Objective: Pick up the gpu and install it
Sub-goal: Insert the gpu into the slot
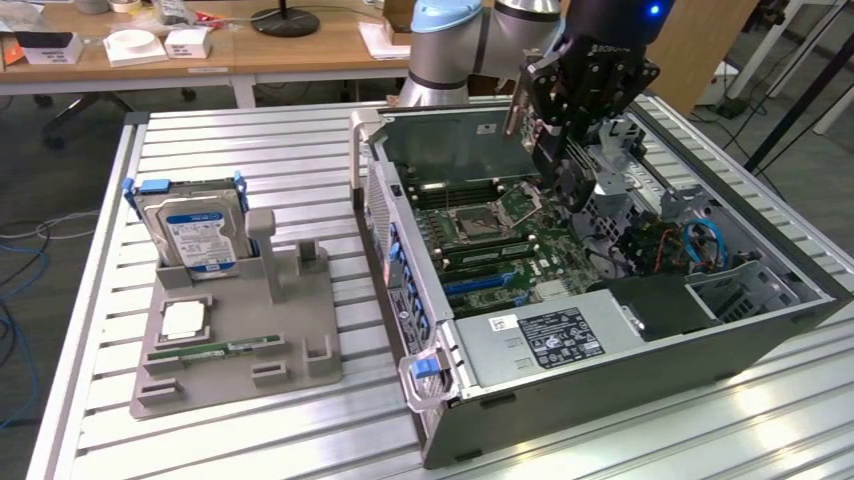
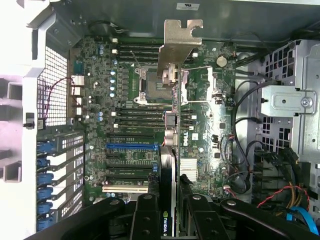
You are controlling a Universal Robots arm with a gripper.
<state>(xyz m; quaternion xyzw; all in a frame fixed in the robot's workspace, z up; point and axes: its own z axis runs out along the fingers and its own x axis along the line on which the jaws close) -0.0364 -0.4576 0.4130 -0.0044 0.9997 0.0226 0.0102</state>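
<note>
My gripper (image 1: 567,170) hangs over the open computer case (image 1: 441,400), above the motherboard (image 1: 501,235). In the wrist view the gripper (image 2: 170,200) is shut on the gpu (image 2: 170,165). The card shows edge-on as a thin dark strip, and its silvery bracket (image 2: 178,45) is at the far end from the fingers (image 2: 146,210). The card floats above the motherboard (image 2: 125,90), apart from the slots. A blue expansion slot (image 2: 132,146) lies just beside the card's line. In the exterior view the bracket (image 1: 513,120) appears as a pale strip next to the gripper.
A grey fixture (image 1: 287,330) at the exterior view's left holds a hard drive (image 1: 198,232), a processor chip (image 1: 183,318) and a green memory stick (image 1: 220,350). Inside the case are a drive cage (image 2: 287,100), loose cables (image 2: 240,150) and a power supply (image 1: 561,335).
</note>
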